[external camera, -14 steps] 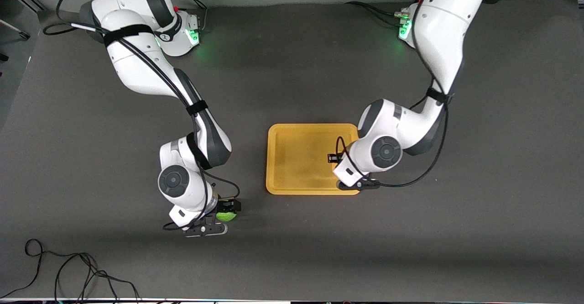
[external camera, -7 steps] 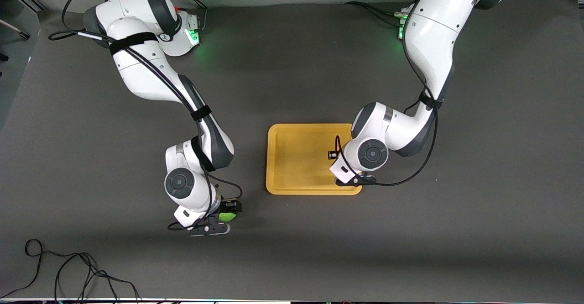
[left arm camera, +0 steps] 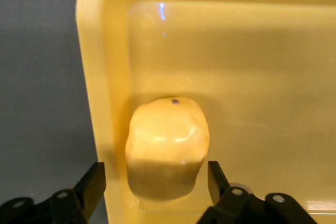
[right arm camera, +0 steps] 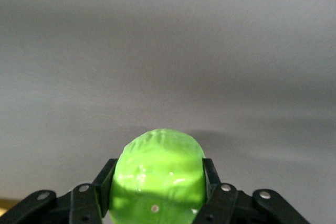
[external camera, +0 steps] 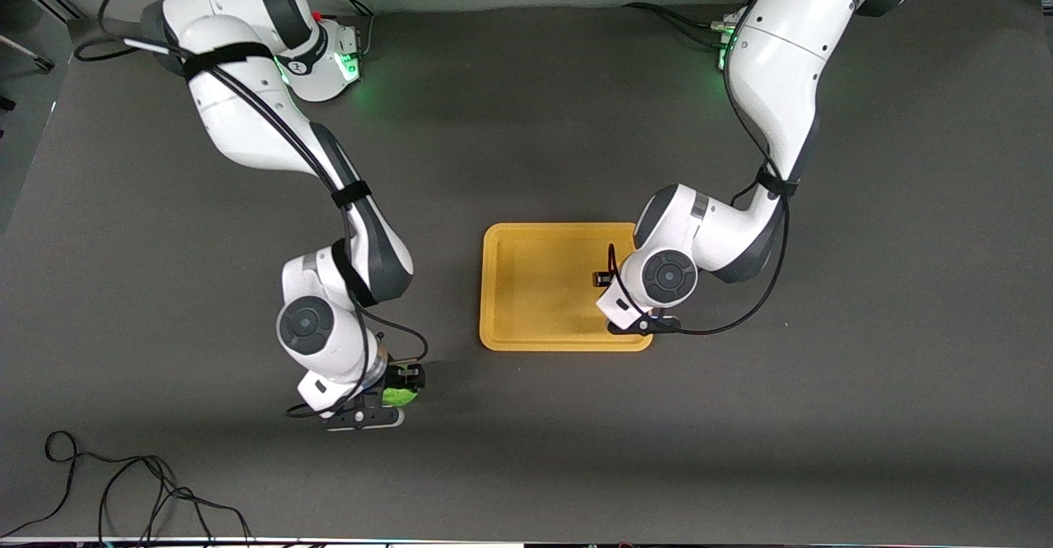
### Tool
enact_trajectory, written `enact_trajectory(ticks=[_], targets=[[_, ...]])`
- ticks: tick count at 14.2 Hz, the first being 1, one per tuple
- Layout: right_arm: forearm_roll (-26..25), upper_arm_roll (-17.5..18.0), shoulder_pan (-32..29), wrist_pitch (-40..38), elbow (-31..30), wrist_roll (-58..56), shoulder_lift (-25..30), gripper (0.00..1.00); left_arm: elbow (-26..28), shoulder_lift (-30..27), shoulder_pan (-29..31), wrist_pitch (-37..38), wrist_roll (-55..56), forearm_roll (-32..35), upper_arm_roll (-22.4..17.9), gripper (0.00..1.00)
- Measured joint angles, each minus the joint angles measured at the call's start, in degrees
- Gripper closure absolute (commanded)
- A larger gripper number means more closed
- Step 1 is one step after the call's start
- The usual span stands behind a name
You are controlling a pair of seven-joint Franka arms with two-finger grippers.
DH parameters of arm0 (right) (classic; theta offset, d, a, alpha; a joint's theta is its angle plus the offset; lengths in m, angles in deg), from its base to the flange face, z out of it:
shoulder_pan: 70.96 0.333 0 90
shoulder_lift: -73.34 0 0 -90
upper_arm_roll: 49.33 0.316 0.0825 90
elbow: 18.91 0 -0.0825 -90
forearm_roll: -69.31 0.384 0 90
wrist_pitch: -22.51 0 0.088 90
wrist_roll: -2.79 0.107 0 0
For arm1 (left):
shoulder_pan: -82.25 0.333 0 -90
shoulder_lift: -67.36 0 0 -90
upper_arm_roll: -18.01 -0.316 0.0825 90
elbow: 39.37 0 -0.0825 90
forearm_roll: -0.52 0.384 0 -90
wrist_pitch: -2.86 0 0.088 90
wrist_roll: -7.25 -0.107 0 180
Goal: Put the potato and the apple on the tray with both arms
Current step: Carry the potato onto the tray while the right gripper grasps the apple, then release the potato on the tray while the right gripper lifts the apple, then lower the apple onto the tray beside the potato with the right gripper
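The yellow-tan potato [left arm camera: 167, 145] lies on the orange-yellow tray [left arm camera: 252, 51], close against its rim midway along a short side. My left gripper [left arm camera: 156, 169] is open, one finger [left arm camera: 94, 184] on each side of the potato with a gap on both sides. In the front view the left gripper [external camera: 643, 324] is over the middle of the tray's [external camera: 535, 285] right side, and its wrist hides the potato. My right gripper [right arm camera: 158, 165] is shut on the green apple [right arm camera: 157, 177]. In the front view it [external camera: 393, 397] holds the apple [external camera: 402, 397] low over the dark table, off the tray toward the right arm's end.
The dark grey table mat [external camera: 526, 449] spreads all round the tray. A loose black cable [external camera: 123, 482] lies at the table's edge nearest the camera, toward the right arm's end.
The left wrist has shifted a little inward over the tray's side, and come lower. The right wrist and the apple in its grip have shifted slightly toward the right arm's end.
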Motion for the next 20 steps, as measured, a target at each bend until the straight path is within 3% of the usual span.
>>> enact_trajectory(ticks=[3, 7, 10, 15, 20], targets=[[0.00, -0.03, -0.05, -8.78, 0.86, 0.00, 6.95, 0.46, -1.47, -4.04, 1.97, 2.67, -0.05, 0.13, -0.53, 0.00], [0.01, 0.16, 0.26, -20.07, 1.04, 0.00, 15.77, 0.46, -2.57, -17.77, 8.50, 11.88, -2.75, 3.38, -0.91, 0.00], [0.18, 0.66, 2.20, -24.12, 0.85, 2.14, 18.84, 0.46, -1.80, -26.59, 14.02, 18.75, -9.00, 9.09, -1.14, 0.00], [0.20, 0.91, 13.06, -23.97, 0.83, 18.47, 18.21, 0.46, 7.94, -37.43, 22.32, 17.88, -22.58, 11.02, -1.40, 0.00], [0.18, 0.88, 23.06, -20.55, 6.12, 35.14, 10.09, 0.46, 14.05, -44.03, 25.11, 14.77, -27.08, 11.01, -1.83, 0.00]])
